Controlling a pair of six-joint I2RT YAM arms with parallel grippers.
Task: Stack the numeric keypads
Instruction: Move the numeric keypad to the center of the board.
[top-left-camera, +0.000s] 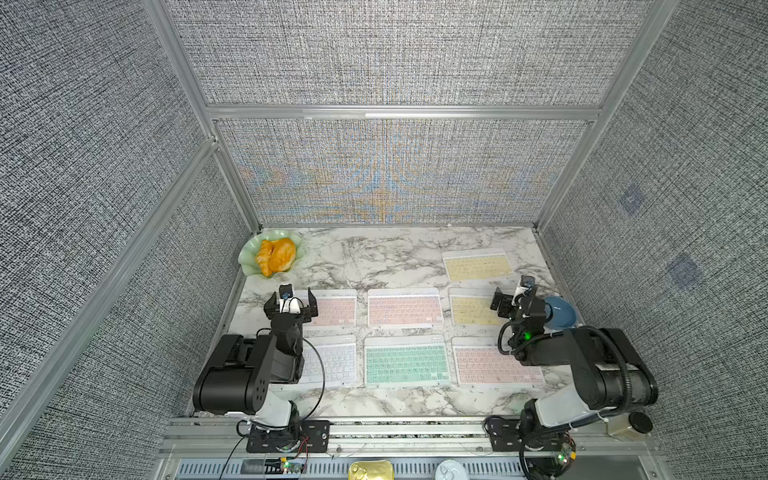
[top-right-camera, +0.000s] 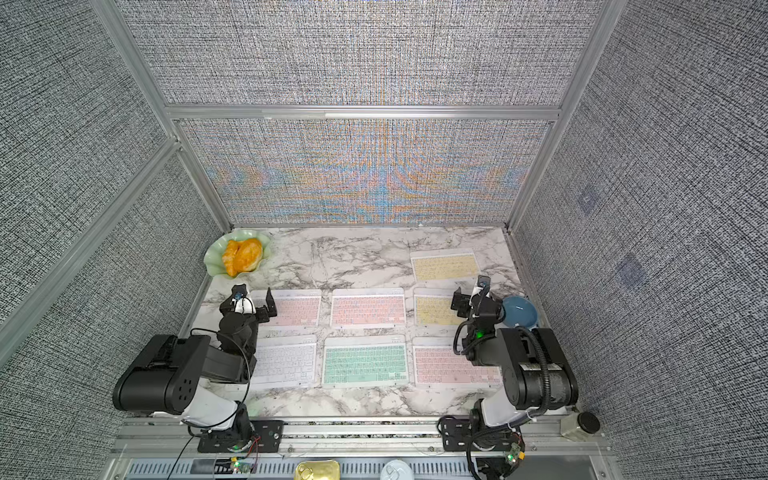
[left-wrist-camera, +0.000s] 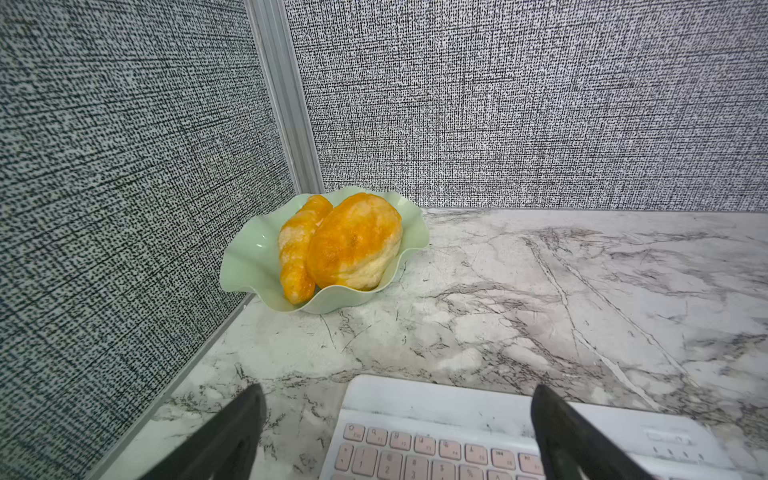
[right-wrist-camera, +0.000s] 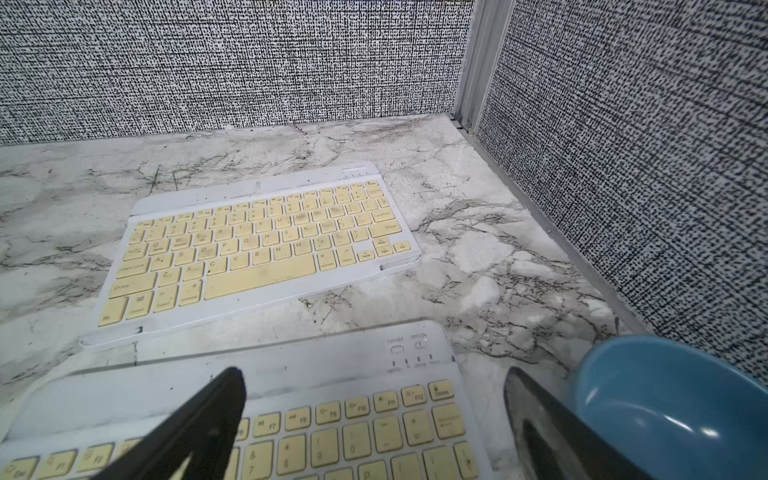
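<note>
Several numeric keypads lie flat and apart on the marble table, none stacked. In both top views a pink one (top-left-camera: 336, 309), a pink one (top-left-camera: 405, 308) and a yellow one (top-left-camera: 471, 311) form the middle row. White (top-left-camera: 334, 363), mint (top-right-camera: 365, 360) and pink (top-left-camera: 490, 365) form the front row, and another yellow one (top-left-camera: 477, 266) lies behind. My left gripper (top-left-camera: 292, 305) hovers open over the left pink keypad's (left-wrist-camera: 436, 449) end, empty (left-wrist-camera: 398, 392). My right gripper (top-left-camera: 511, 301) hovers open over the nearer yellow keypad's (right-wrist-camera: 353, 436) right end, empty (right-wrist-camera: 373, 374).
A green scalloped dish (top-left-camera: 249, 257) with pastries stands in the far left corner. A blue bowl (top-left-camera: 563, 311) sits by the right wall, close to my right gripper (right-wrist-camera: 673, 407). Fabric walls close three sides. A jar (top-left-camera: 627, 428) stands on the front rail.
</note>
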